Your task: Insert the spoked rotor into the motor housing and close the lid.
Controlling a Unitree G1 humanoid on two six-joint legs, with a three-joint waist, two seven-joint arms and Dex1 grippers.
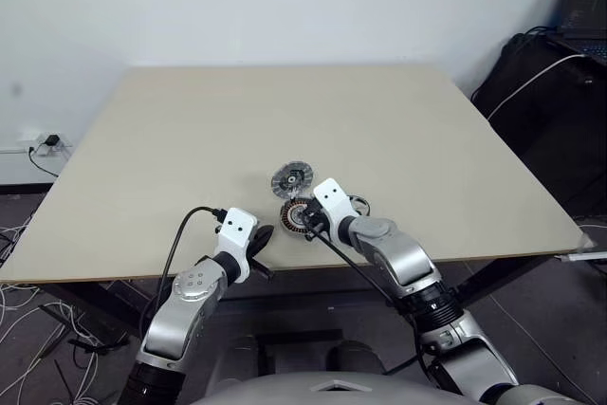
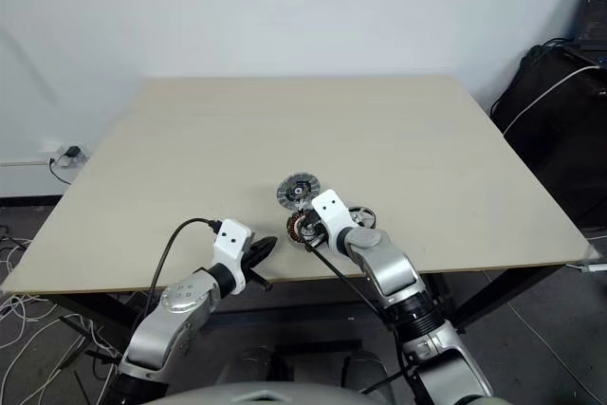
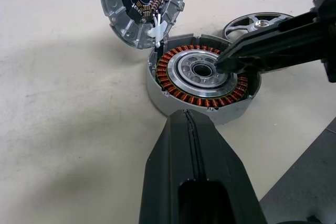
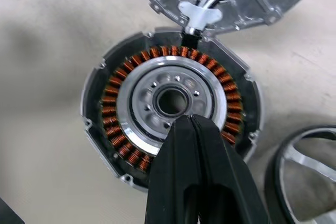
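Near the front edge of the beige wooden table (image 1: 190,130) sits the round dark motor housing (image 4: 170,108), ringed with copper windings. The ribbed light-grey metal lid (image 3: 142,3) lies just behind it, joined by pale wires. The dark-rimmed, silver-spoked rotor (image 3: 257,24) lies just beside the housing. The right gripper (image 4: 190,124), fingers closed and empty, hangs over the housing's pale centre. The left gripper (image 3: 189,121), also closed, points at the housing from the front edge.

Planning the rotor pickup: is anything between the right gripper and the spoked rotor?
No. In the left wrist view, the right gripper sits over the motor housing, the spoked rotor just beyond.
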